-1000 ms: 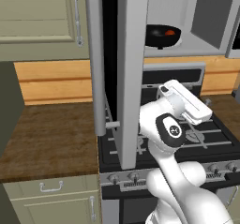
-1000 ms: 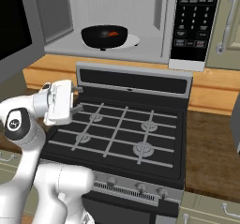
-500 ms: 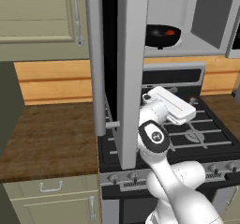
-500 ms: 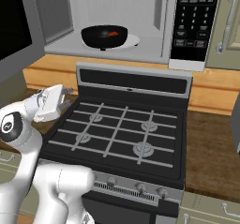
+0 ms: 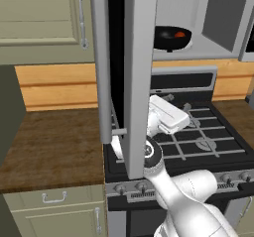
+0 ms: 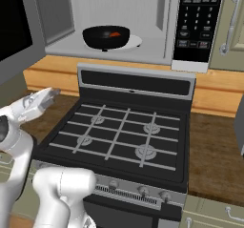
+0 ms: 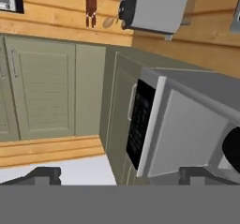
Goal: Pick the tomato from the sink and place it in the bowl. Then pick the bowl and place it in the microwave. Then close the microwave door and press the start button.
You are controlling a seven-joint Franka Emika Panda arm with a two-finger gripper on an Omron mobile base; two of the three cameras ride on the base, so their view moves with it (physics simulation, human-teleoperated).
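1. Two jobs remain: we see the tomato in the bowl inside the microwave.
2. Our tool gapes empty (freed for the microwave door).

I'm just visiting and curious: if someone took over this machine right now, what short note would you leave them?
End effector: open, holding nothing, low beside the stove.
Tomato sits in the black bowl, and the bowl is inside the microwave on the turntable.
Done: tomato into bowl, bowl into microwave.
Left: swing the microwave door shut, as it stands wide open, then press start on the keypad panel.
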